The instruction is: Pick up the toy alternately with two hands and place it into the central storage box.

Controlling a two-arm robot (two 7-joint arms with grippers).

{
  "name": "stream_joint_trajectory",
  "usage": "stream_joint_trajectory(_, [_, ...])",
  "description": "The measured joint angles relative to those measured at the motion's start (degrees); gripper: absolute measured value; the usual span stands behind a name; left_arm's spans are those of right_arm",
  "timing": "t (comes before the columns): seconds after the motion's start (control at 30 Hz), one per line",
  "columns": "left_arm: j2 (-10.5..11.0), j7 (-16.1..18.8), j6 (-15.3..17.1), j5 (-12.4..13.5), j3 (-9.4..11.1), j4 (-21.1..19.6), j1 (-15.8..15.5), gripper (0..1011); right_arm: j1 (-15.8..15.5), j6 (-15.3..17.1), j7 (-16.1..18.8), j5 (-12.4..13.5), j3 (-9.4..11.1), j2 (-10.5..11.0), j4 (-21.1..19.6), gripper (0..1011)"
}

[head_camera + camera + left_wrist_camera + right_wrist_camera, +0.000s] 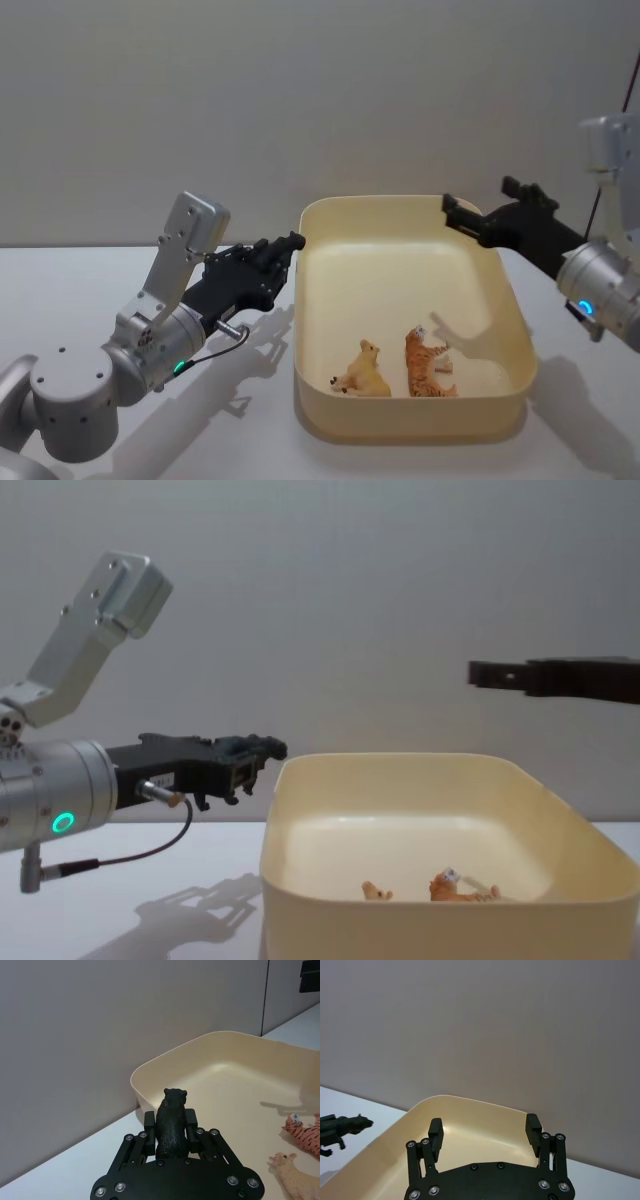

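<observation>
The cream-yellow storage box [510,300] sits closest in the chest view, its near wall spread across the bottom of the picture, and it rests on the white table [80,290]. Two animal figures lie inside it near the front wall: one pale tan animal [363,371] and one orange striped tiger [425,364], side by side and just apart. A third figure, one black bear [171,1122], is clamped between the fingers of the left gripper [268,262], which hangs above the table just outside the box's left wall, at about rim height; the bear's head points toward the box. The right gripper [458,216] is held above the box's far right corner, well clear of the rim, with its two fingers [435,1132] spread apart and nothing between them. Both silver wrists carry a lit green-blue ring. Counted up: two grippers, one box, three toy animals, two in the box and one in the air.
</observation>
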Motion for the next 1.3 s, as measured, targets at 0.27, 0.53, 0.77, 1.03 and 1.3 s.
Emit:
stream_joint_trajectory(0.27, [-0.27,-4.16,0.30,-0.12,-0.23,0.18,-1.43,318,-1.08,-0.18,-1.92,-0.34,1.23,1.46,-0.86,1001])
stream_joint_trajectory(0.53, [-1.33,-8.76,-1.05,-1.84,-0.36,2.07,-3.61,318,-1.81,-0.18,-2.99,-0.49,1.96,2.40,-1.44,1001])
stream_joint_trajectory(0.77, [-2.26,-12.17,-1.87,-2.77,-0.37,4.08,-5.41,318,-2.12,-0.18,-3.43,-0.56,2.23,2.75,-1.68,1001])
stream_joint_trajectory(1.03, [-3.05,-17.13,-0.60,-2.43,-0.09,6.53,-7.55,318,-2.35,-0.17,-3.75,-0.61,2.46,3.02,-1.85,1001])
stream_joint_trajectory(1.3, [-3.89,-24.38,2.83,0.42,0.63,9.66,-10.40,318,-2.47,-0.17,-3.93,-0.66,2.58,3.16,-1.94,1001])
